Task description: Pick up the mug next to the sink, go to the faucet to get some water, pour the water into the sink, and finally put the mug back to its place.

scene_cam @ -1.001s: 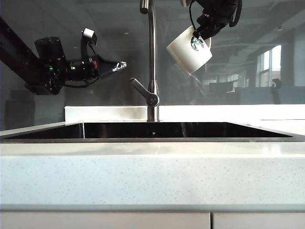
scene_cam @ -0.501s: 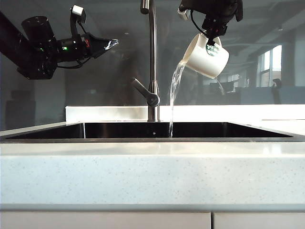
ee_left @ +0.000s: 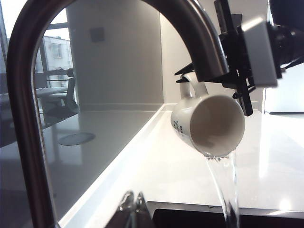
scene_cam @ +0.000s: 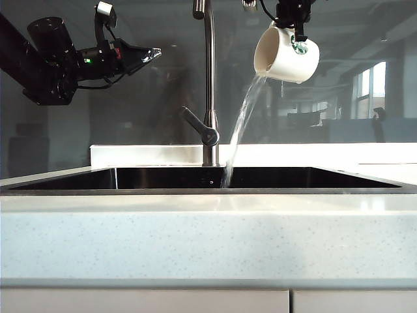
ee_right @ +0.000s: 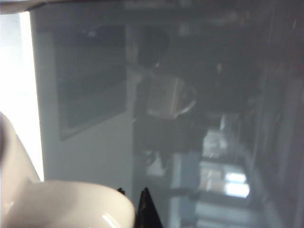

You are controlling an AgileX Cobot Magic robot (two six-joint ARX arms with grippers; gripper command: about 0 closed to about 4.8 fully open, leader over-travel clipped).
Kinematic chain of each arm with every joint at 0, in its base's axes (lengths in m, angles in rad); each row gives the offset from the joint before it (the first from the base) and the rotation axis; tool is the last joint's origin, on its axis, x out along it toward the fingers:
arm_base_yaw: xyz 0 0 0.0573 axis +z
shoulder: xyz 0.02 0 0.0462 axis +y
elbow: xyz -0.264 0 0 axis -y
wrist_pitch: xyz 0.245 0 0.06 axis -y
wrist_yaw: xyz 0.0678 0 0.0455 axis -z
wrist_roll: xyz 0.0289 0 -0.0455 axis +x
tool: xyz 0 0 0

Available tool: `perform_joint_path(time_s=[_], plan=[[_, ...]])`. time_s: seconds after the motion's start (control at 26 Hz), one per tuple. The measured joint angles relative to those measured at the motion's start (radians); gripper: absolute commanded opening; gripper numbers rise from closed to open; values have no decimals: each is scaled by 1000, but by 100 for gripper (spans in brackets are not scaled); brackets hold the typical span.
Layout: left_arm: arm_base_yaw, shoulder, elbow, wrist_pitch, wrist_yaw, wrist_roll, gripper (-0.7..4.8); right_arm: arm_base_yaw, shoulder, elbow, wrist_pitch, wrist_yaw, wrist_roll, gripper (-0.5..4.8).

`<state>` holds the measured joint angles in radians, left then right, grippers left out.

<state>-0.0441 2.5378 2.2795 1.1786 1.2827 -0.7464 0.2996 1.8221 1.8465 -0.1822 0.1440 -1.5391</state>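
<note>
Three of the four steps look done or under way: lifting and filling behind, pouring in hand. Held high at about one o'clock in the exterior view, just right of the faucet (scene_cam: pixel 208 78) neck: the mug (scene_cam: pixel 287 53), clamped at its handle side between the jaws of the right gripper (scene_cam: pixel 297 27), hanging from above. Tipped well over, long axis close to level, mouth facing nine o'clock and dipping slightly toward seven, base toward three, green logo uppermost near the jaws. Falling from the lower lip in a clear arc toward seven o'clock: the water (scene_cam: pixel 242 124), landing inside the sink (scene_cam: pixel 313 177) just right of the faucet base. Parked at ten o'clock, well apart from mug and stream: the left gripper (scene_cam: pixel 151 55), jaws together, empty, tip aimed toward three o'clock.

Next, probably: holding the tilt until the stream thins to drips, then rolling the wrist to bring the mouth to twelve o'clock, carrying the mug clear of the faucet neck and setting it upright on the desk (scene_cam: pixel 208 241) beside the sink. Worth watching: drips on the desk, and the rim's closeness to the faucet neck during the swing.
</note>
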Motion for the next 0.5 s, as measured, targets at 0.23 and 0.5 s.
perform_joint_path(time_s=[0.23,0.5], plan=[[0,0,0,17,0,-53,-4,11,-8,0,5,-48,-144,-5],[0,0,0,23,0,-78,-4,47,-9,0,72,-59,-268,-5]])
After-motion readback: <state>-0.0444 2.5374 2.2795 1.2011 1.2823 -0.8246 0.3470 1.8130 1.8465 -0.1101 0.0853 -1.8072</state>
